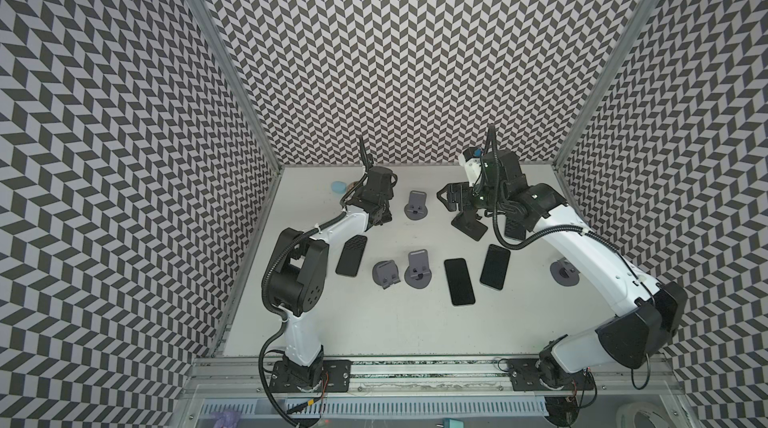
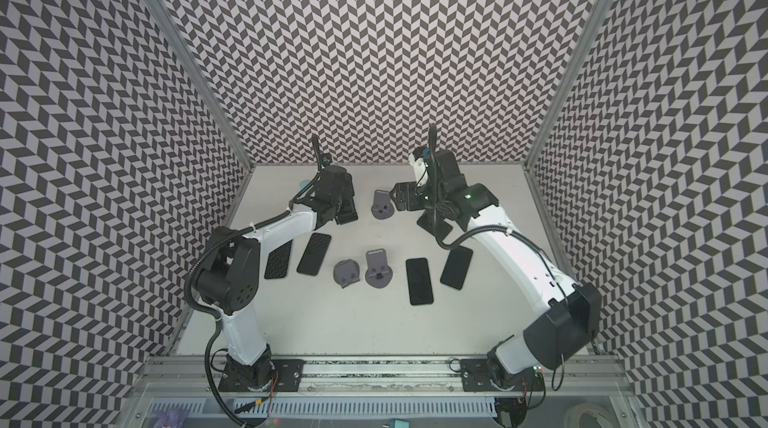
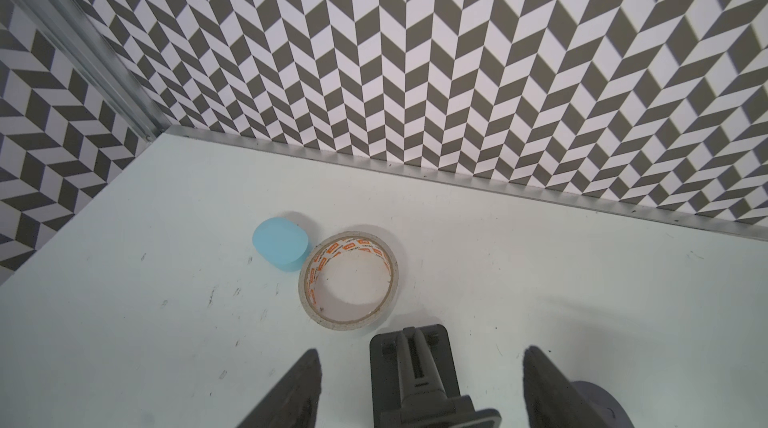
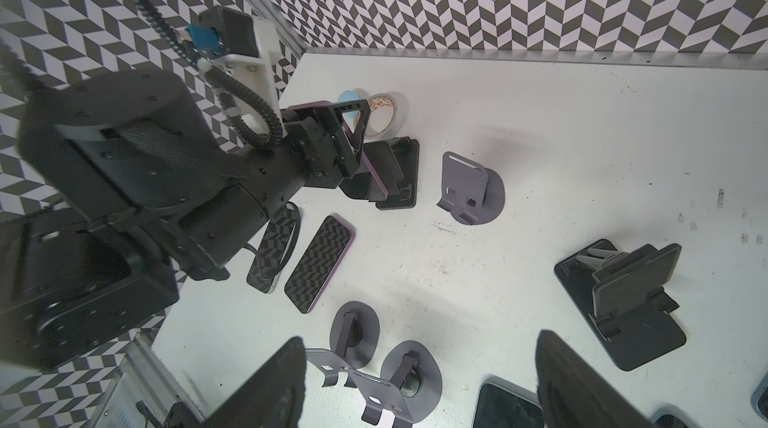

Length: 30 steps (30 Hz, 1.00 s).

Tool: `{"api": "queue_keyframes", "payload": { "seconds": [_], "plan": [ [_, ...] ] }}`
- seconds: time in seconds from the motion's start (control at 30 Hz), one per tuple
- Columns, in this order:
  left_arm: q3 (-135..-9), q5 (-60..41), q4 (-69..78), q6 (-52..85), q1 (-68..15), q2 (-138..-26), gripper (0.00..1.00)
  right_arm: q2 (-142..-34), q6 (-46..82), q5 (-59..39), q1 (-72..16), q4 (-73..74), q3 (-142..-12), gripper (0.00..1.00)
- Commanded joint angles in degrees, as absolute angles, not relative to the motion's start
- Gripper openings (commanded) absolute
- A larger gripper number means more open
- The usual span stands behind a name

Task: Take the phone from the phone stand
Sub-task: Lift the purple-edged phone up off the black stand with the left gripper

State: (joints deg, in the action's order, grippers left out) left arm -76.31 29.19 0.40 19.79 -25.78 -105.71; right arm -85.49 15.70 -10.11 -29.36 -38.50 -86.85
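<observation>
White tabletop [image 1: 374, 322], chevron walls [image 1: 395, 51], left hand [image 4: 357, 143] pinching purple-edged dark phone [image 4: 374, 174] at black stand [image 4: 405, 172] — right hand [image 4: 419, 347] spread

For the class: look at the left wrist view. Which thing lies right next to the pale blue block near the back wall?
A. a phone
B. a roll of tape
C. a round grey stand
B: the roll of tape lies flat right against the pale blue block, its orange-printed core facing up.
</observation>
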Motion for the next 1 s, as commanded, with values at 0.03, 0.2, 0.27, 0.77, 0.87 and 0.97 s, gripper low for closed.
{"api": "queue_keyframes", "payload": {
  "seconds": [0.03,0.2,0.27,0.77,0.87,0.97],
  "plan": [
    [-75.12,27.93,3.06,18.07,-25.81,-100.67,0.52,-85.38,15.90,-10.21,-30.23,-36.50,-87.24,0.84],
    [-74.12,26.86,2.82,16.79,-25.83,-97.71,0.51,-85.40,16.13,-10.28,-30.66,-36.23,-86.84,0.84],
    [-73.92,26.42,2.82,16.22,-25.68,-96.70,0.51,-85.69,16.09,-10.29,-30.89,-36.33,-87.00,0.83],
    [-72.10,21.23,-0.82,15.03,-21.35,-85.90,0.50,-93.32,16.12,-8.92,-36.80,-36.95,-97.78,0.82],
    [-72.14,19.42,-2.86,14.90,-19.18,-83.91,0.50,-95.10,16.61,-9.22,-38.74,-36.06,-99.76,0.82],
    [-73.89,18.26,-6.54,14.91,-17.36,-83.24,0.49,-96.39,17.20,-9.49,-40.48,-34.66,-100.61,0.82]
  ]
}}
